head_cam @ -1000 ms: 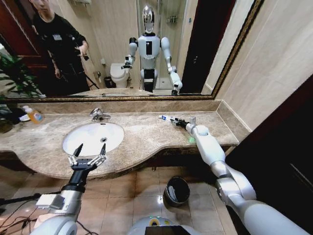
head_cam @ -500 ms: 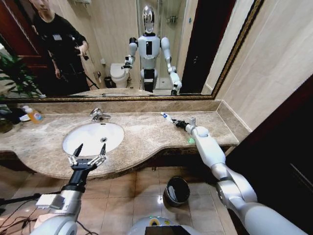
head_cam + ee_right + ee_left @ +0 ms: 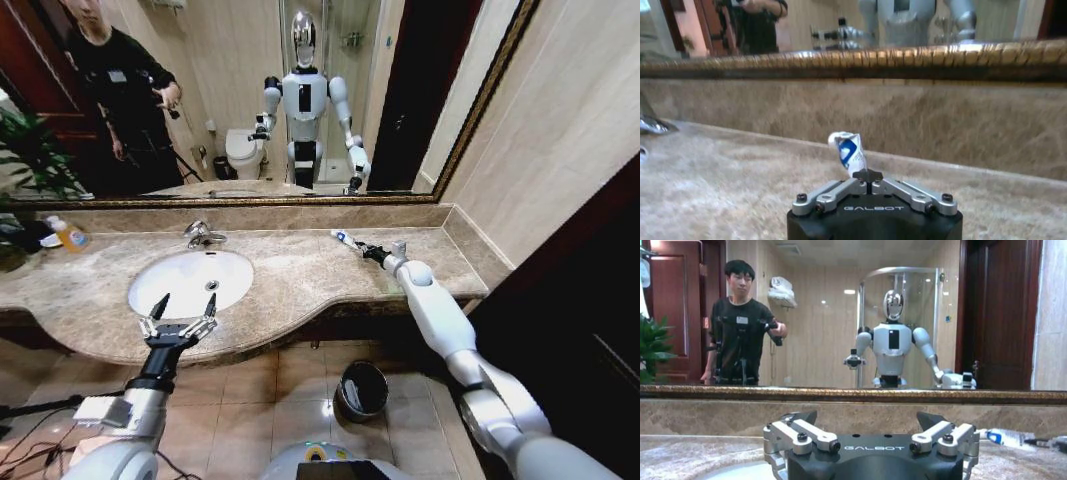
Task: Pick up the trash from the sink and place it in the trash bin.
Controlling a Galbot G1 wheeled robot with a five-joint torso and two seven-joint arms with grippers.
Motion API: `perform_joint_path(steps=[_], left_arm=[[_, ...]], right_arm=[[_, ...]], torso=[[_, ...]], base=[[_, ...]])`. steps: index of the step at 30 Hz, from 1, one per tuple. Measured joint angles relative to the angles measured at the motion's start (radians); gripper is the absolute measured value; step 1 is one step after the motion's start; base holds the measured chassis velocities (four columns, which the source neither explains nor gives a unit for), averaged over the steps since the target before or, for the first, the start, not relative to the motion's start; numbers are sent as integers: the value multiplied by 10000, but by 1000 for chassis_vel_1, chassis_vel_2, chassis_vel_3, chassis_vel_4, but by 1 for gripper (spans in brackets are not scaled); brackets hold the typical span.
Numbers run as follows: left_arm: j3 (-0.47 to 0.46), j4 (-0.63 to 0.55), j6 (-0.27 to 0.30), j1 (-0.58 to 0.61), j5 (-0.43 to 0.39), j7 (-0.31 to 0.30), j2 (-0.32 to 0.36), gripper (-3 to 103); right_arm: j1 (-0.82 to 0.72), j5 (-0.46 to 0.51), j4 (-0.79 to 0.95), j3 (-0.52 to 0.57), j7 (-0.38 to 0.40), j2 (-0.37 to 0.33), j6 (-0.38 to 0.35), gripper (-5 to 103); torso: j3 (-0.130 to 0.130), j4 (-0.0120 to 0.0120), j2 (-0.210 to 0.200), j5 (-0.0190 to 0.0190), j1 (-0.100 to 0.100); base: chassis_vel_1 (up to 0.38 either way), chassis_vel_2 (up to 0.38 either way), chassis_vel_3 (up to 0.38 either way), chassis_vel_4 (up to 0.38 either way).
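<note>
A blue-printed white packet of trash (image 3: 343, 238) (image 3: 848, 152) is pinched in my right gripper (image 3: 366, 250) (image 3: 869, 176), just above the marble counter near the back wall, right of the sink. The packet (image 3: 1005, 436) also appears far off in the left wrist view. The white oval sink (image 3: 190, 282) lies at the counter's left. In front of the basin, over the counter's front edge, my left gripper (image 3: 181, 313) (image 3: 867, 416) hovers open and holds nothing. The black trash bin (image 3: 362, 390) stands on the floor below the counter.
A chrome faucet (image 3: 203, 235) rises behind the basin. An orange-liquid bottle (image 3: 68, 235) and a plant (image 3: 25, 160) sit at the far left. A large mirror (image 3: 250, 100) runs along the back wall, and a dark door panel (image 3: 590, 300) closes in the right side.
My right arm has shifted slightly right and back, its elbow rising, carrying the packet with it. The left arm has not moved.
</note>
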Motion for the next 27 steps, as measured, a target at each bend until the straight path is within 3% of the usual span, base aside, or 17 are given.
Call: perform_joint_path(steps=[11, 17, 27], left_arm=[[-1, -1, 0, 0, 0, 0, 0, 100], [0, -1, 0, 0, 0, 2, 1, 100], [0, -1, 0, 0, 0, 1, 0, 100]], right_arm=[[-1805, 1218, 2872, 571, 1072, -1114, -354, 0], [-4201, 1775, 5133, 1429, 2222, -1803, -93, 0], [-6391, 1830, 7397, 2543, 2960, -1649, 112, 0]], torso=[[0, 0, 0, -3, 0], [0, -2, 0, 4, 0], [-1, 1, 1, -2, 0]], base=[[0, 0, 0, 0], [0, 0, 0, 0], [0, 0, 0, 0]])
